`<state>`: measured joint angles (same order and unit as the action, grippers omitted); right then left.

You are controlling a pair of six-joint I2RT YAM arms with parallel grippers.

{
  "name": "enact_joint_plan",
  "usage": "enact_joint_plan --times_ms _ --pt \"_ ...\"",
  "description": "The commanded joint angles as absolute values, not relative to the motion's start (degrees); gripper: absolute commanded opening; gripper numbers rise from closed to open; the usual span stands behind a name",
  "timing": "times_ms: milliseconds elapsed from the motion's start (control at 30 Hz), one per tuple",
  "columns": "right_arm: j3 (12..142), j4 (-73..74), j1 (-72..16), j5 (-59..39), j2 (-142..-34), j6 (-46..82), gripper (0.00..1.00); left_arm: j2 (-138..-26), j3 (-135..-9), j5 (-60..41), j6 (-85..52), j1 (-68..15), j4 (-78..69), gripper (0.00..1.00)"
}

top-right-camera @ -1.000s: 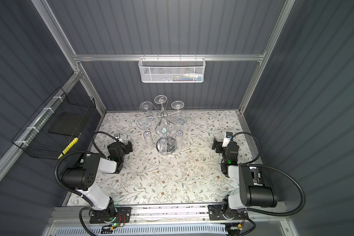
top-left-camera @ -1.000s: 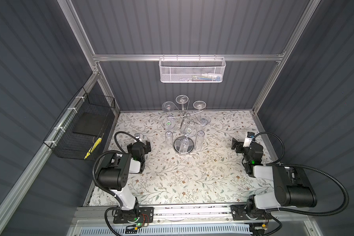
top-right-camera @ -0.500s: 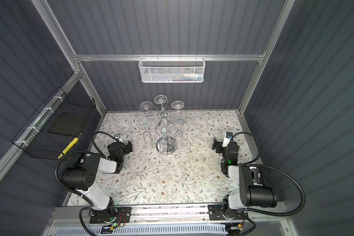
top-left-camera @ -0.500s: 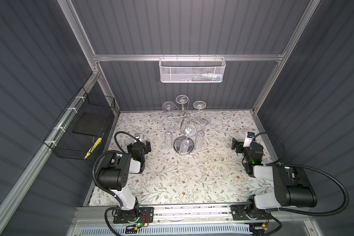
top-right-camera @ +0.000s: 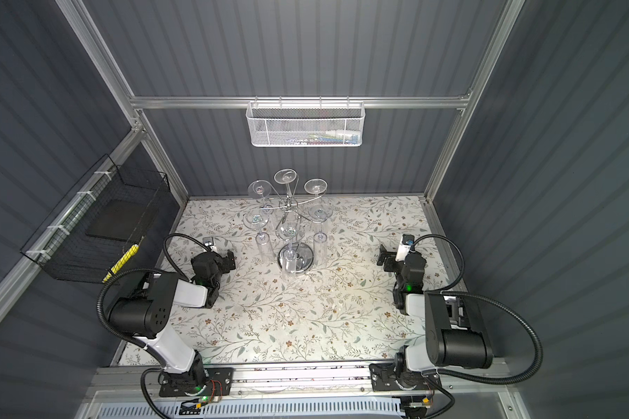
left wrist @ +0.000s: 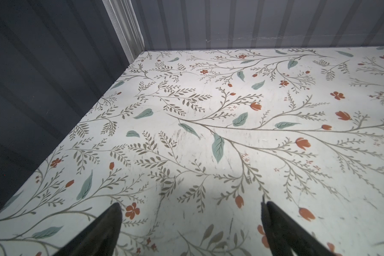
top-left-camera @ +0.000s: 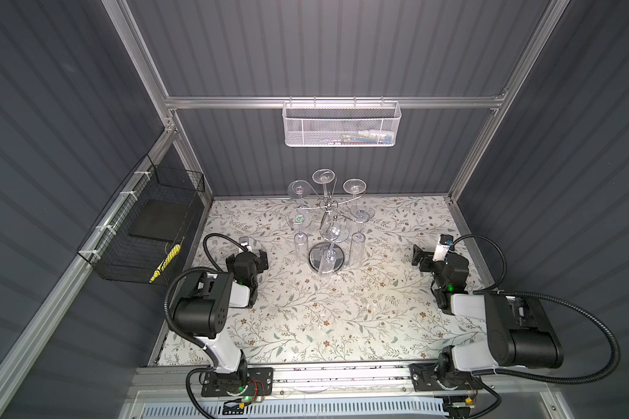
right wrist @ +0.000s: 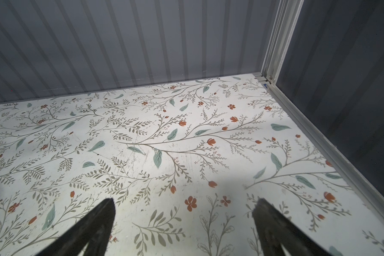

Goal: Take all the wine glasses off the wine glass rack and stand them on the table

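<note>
The wine glass rack (top-left-camera: 328,208) is standing in the upper middle of the frame in both top views, toward the back of the floral tabletop (top-left-camera: 305,319). It is carrying what looks like six wine glasses (top-left-camera: 300,218), hanging bowl-down by their feet, though the clear glass makes the count a little uncertain. The left tool (top-left-camera: 261,259) is sitting low at the left of centre, fingers spread wide with nothing between them, well apart from the rack. The right tool (top-left-camera: 417,256) is sitting at the right of centre, likewise spread and empty. Both wrist views are showing only bare patterned tabletop beyond the fingertips. So the task is looking unstarted: no glass is being held or touched, and none is standing off the rack. Everything is waiting to be done: reaching in, closing on one glass, sliding its foot out of the wire arm and carrying it clear.
</note>
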<state>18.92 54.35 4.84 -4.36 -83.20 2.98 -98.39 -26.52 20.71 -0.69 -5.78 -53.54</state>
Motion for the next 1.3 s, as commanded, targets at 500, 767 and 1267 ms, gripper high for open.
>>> enact_joint_plan --times_ms 500,767,1267 --pt "40.6 -6.9 3.0 -1.6 -51.4 11.8 0.99 -68.0 -50.9 9.1 -8.3 -6.9 4.7 1.00" --pt "56.1 -32.1 2.9 -13.8 -52.9 21.5 0.99 -64.3 -59.3 -0.5 -15.1 -6.9 16.4 1.00" --pt "69.0 -39.3 2.8 -31.5 -52.9 29.7 0.99 -54.7 -67.0 -8.8 -27.0 -7.0 32.1 0.97"
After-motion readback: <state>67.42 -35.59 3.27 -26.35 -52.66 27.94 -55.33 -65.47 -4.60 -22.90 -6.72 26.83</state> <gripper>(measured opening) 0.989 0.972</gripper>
